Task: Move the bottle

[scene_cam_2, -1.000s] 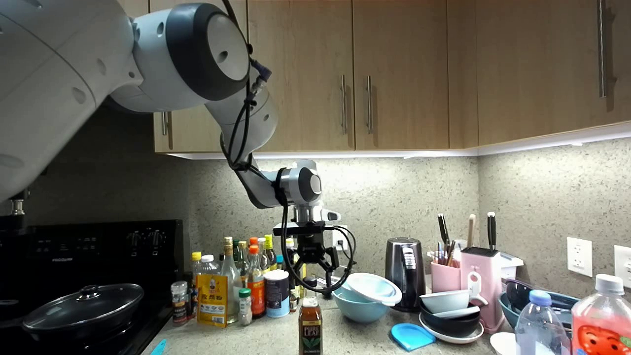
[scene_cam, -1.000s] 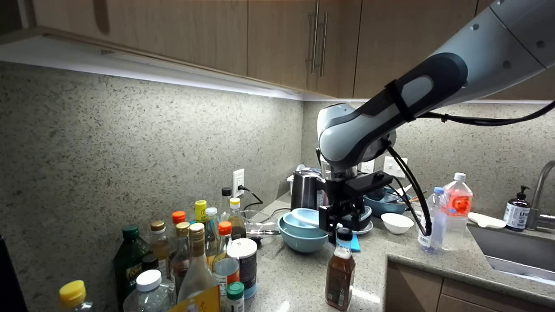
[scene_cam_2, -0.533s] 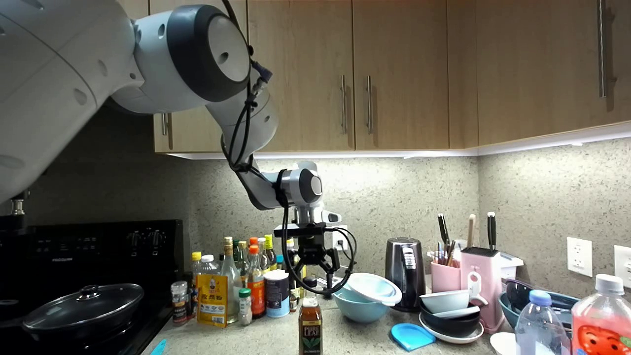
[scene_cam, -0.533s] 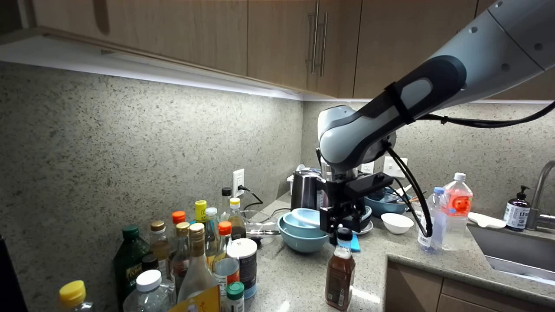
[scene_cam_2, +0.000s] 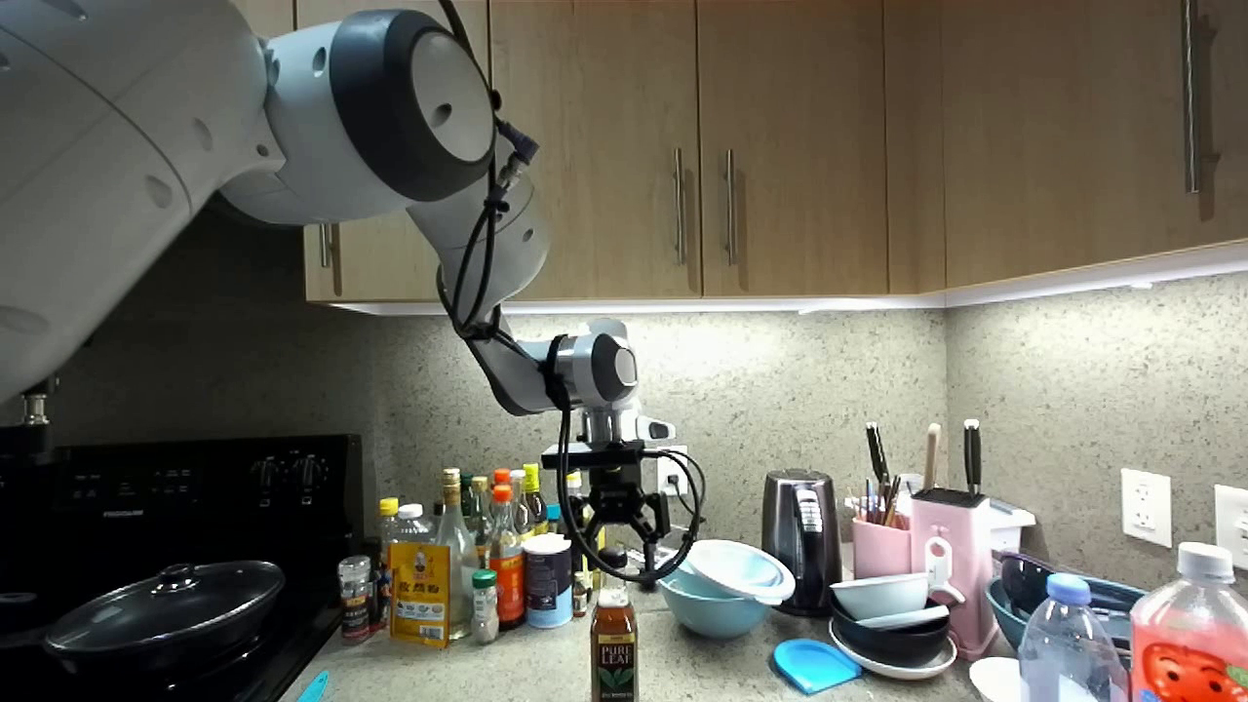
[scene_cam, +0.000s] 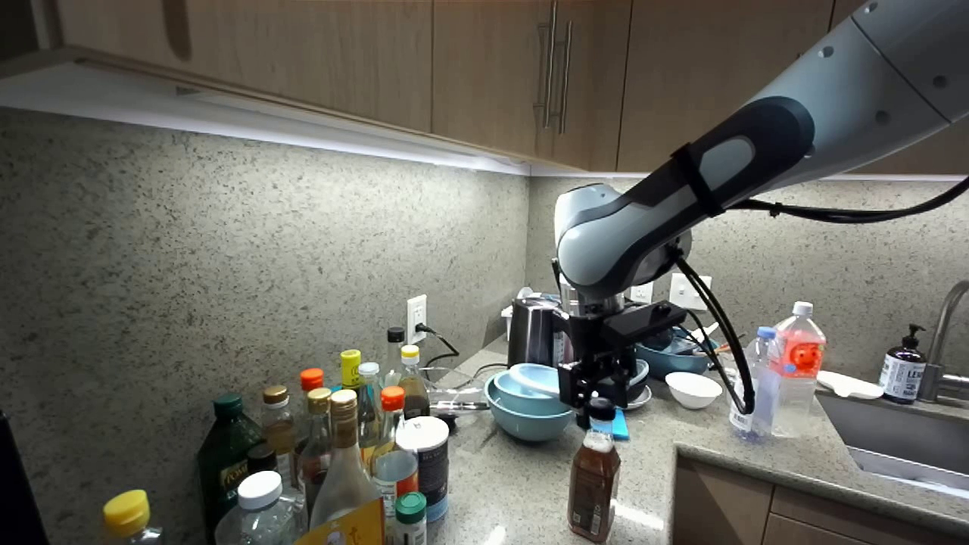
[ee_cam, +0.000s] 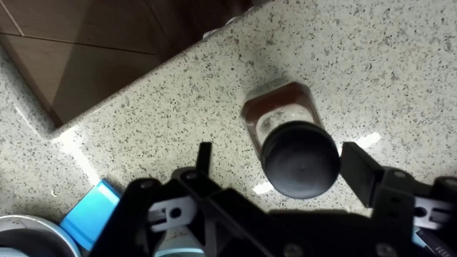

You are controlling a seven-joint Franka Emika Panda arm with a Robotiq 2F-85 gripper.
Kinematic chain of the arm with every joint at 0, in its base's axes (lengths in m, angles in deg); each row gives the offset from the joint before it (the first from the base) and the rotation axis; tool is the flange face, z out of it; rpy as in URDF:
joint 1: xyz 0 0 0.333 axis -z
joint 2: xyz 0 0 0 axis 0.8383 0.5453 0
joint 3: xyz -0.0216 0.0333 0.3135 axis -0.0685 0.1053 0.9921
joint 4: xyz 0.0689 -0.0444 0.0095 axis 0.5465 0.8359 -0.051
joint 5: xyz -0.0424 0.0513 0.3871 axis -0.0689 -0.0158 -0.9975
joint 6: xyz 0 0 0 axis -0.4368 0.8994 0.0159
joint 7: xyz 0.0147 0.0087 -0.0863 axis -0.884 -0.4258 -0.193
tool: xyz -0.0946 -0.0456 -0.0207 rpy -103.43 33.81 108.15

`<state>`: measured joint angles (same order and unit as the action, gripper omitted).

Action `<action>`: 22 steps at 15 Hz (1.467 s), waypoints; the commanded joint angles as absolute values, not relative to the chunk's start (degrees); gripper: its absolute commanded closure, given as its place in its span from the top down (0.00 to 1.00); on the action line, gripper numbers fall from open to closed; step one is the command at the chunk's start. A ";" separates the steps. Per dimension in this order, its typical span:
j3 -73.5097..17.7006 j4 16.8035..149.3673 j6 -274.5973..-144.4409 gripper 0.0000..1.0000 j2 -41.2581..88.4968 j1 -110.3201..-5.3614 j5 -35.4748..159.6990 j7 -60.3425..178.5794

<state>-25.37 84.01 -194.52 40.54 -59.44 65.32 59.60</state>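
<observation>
The bottle (scene_cam: 593, 492) is a brown tea bottle with a black cap and a dark "Pure Leaf" label, which shows in an exterior view (scene_cam_2: 614, 655). It stands upright on the stone counter. In the wrist view the bottle (ee_cam: 282, 96) is seen from above. My gripper (ee_cam: 278, 150) is open, with the black cap between its fingers. The cap is close to the right finger in that picture, and a wider gap shows on the left. I cannot tell whether that finger touches it. In both exterior views the gripper (scene_cam: 596, 397) (scene_cam_2: 618, 556) is at cap height.
Light blue stacked bowls (scene_cam: 522, 420) and a kettle (scene_cam_2: 801, 541) stand behind. Several condiment bottles (scene_cam_2: 454, 546) crowd near the wall. A flat blue item (ee_cam: 91, 214) lies near the bottle. The counter's edge (ee_cam: 142, 73) runs close by. Clear plastic bottles (scene_cam: 796, 393) stand by the sink.
My gripper has come down very slightly around the cap since one second ago. Over the last half second hardly anything moves. The bottle has not moved.
</observation>
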 commanded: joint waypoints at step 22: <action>-22.46 95.80 -201.37 0.21 29.60 -61.31 64.28 59.90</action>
